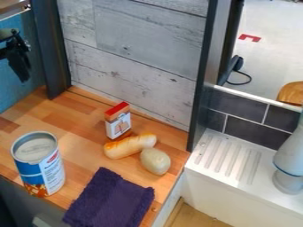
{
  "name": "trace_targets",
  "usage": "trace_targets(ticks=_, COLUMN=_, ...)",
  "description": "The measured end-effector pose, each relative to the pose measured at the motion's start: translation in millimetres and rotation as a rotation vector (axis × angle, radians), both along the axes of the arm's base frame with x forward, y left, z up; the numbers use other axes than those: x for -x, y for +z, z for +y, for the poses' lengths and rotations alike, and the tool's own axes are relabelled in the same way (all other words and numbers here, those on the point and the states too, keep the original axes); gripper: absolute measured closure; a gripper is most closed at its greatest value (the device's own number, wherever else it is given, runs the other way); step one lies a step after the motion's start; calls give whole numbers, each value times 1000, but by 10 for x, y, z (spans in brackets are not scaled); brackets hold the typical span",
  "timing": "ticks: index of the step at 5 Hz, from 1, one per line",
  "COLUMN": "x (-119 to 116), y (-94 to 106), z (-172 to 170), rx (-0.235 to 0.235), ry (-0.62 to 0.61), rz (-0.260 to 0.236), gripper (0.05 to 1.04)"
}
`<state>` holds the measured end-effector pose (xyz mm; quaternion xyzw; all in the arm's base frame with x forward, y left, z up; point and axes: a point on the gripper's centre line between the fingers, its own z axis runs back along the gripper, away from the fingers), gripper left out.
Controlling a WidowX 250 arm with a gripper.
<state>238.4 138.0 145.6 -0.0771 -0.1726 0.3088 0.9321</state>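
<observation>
While the claw point(22, 73) hangs at the upper left of the frame, in front of the blue panel point(8, 95) and left of the dark post point(49, 48), I can't tell if it is spread or pressed together, but it has nothing in it. Things sit on the wood counter point(74, 128). Can point(38, 166): lower left, upright, blue and white label, silvery top, well apart from the claw. Box point(118, 124): center, upright, white and orange front, red top. Bread point(127, 146): just below the box in the frame, lying at a slant, golden with a paler end. Potato point(156, 161): at the bread's lower right, right beside it, pale tan, near the counter's right edge. Cloth point(112, 199): bottom center, dark purple, fuzzy, lying flat, right of the can, one end cut off by the frame. Grey plank panel point(133, 48) stands behind the counter, up the middle of the frame. At right, white ribbed ledge point(228, 157) with dark tiles point(257, 133) behind; pale grey object point(290, 166) at the right edge, partly cut off. Upper right: light floor point(272, 22), red mark point(249, 37), black cable point(248, 80).
</observation>
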Motion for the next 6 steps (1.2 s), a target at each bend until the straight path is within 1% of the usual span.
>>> trace_targets(ticks=1, x=20, y=-83, z=-26, rx=20, ry=0, rz=21, gripper=83)
trace_targets(ticks=2, x=71, y=-336, z=-319, rx=70, ry=-99, rz=23, gripper=83)
trace_targets(ticks=3, x=116, y=-394, z=-482, rx=41, ry=-108, rz=-15, gripper=83)
trace_targets(ticks=4, x=168, y=-505, z=-635, rx=-15, ry=-107, rz=11, gripper=83)
trace_targets(ticks=5, x=315, y=-604, z=-671, rx=-54, ry=-126, rz=156, gripper=83)
trace_targets(ticks=6, x=432, y=-686, z=-647, rx=-60, ry=-134, rz=255, gripper=83)
